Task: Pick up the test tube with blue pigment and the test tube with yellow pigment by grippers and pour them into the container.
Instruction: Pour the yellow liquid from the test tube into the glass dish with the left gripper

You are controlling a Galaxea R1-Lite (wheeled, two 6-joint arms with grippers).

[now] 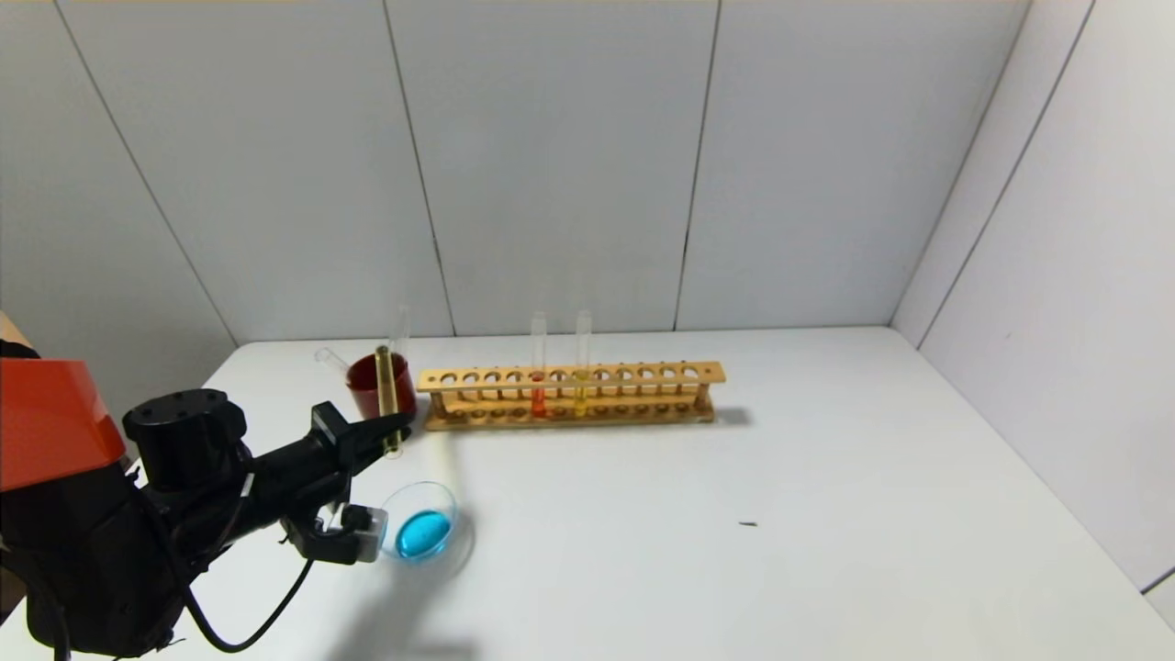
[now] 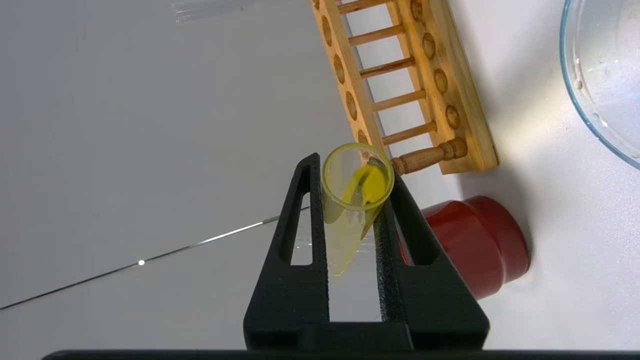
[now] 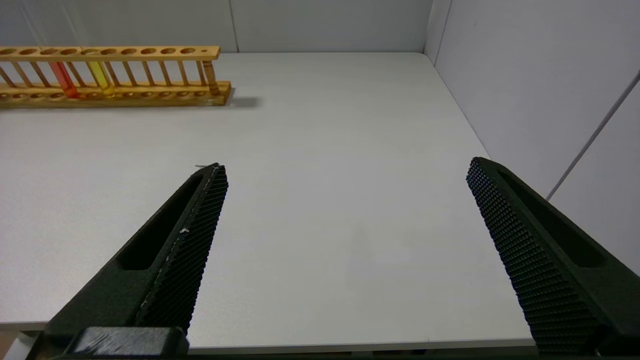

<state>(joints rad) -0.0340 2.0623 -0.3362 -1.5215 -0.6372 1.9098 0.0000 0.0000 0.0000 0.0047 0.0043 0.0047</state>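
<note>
While the left arm works at the table's left side, the scene reads so:
Left gripper (image 1: 390, 433): pinching the slim clear glass test tube with yellow pigment (image 1: 386, 397), upright, before the dark red opaque cup (image 1: 371, 386).
Container: low round clear glass dish (image 1: 439, 500) holding blue liquid, near the gripper.
Wooden tube rack (image 1: 569, 393): holds an orange-red tube (image 1: 538, 378) and another yellow one (image 1: 582, 376).
Open room: bare white table (image 1: 826, 514) to the right.
Right gripper (image 3: 345, 175): fingers spread wide, over the table's near right edge; hidden from the head view.
Cut off: dish rim in the left wrist view.

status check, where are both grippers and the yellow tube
Left gripper shut on yellow tube by red cup. Right gripper open, parked. Dish holds blue.
</note>
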